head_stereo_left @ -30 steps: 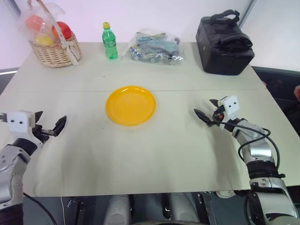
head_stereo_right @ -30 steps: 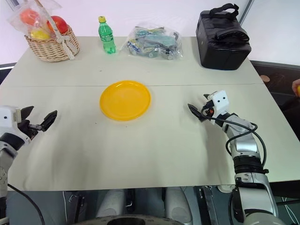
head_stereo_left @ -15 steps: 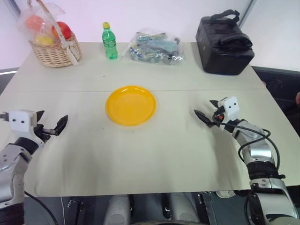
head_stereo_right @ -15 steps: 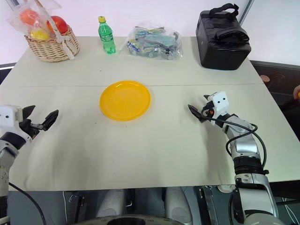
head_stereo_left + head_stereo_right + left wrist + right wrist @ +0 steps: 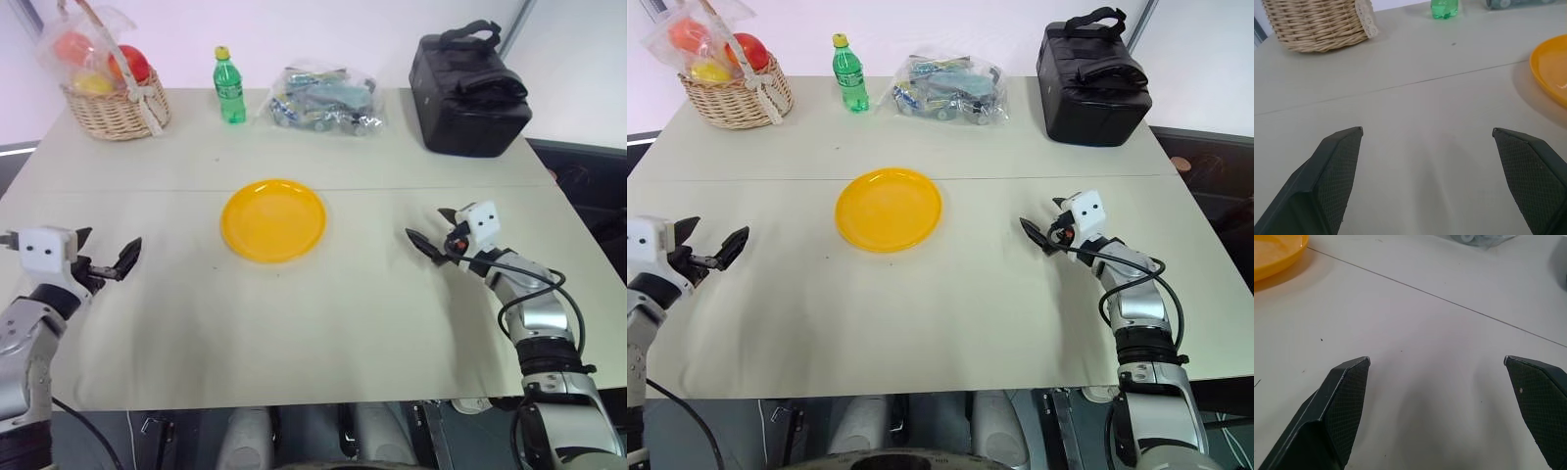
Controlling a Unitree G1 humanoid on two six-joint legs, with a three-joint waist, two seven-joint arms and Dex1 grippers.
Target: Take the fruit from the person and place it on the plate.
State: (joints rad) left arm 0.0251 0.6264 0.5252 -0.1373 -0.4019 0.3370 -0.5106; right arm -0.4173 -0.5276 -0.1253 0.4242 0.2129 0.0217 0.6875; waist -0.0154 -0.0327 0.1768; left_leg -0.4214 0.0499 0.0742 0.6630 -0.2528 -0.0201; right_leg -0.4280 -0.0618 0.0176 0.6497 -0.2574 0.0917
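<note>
On the bench, yellow plate (image 5: pixel 273 219) sits empty between both wide-open, empty end effectors (left (image 5: pixel 106 257), right (image 5: pixel 429 230)). Fruit not presented; hold right ready, close once it's seated.

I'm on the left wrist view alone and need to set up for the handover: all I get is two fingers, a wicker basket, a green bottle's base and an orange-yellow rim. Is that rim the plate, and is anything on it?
Observer: Yes, the yellow plate lies mid-table with nothing on it.
Operator: Where is the right gripper?
Observer: The right gripper is over the table on the plate's right, fingers apart, holding nothing.
Operator: What's in the basket?
Observer: The wicker basket at the far left corner holds plastic-wrapped red, orange and yellow fruit.
Operator: Anything else at the back?
Observer: A clear bag of small items and a black bag stand right of the green bottle.
</note>
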